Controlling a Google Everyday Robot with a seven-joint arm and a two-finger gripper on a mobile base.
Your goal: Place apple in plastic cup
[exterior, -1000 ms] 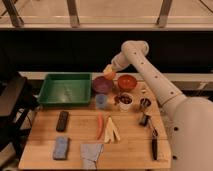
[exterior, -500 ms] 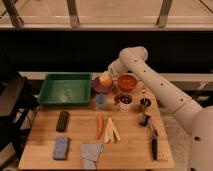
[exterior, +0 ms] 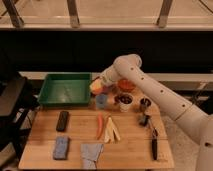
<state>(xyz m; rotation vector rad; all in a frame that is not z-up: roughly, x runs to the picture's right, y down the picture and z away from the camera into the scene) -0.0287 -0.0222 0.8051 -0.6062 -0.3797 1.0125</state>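
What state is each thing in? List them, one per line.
Apple: not in the gripper.
Gripper: slightly open and empty, above the cup.
Short pale grey-blue plastic cup: upright, no apple inside yet.
Green rectangular tray: flat on the table.

Pale wood grain on the bench (exterior: 127,150), matt. Smooth white plastic shell on the arm, gripper (exterior: 100,85) just above the plastic cup (exterior: 102,100), yellow-orange jaws with nothing between them. Plain matt plastic on that cup. Glossy green plastic on the tray (exterior: 65,89). Soft, creased grey cloth (exterior: 91,152). Porous blue sponge (exterior: 61,147).
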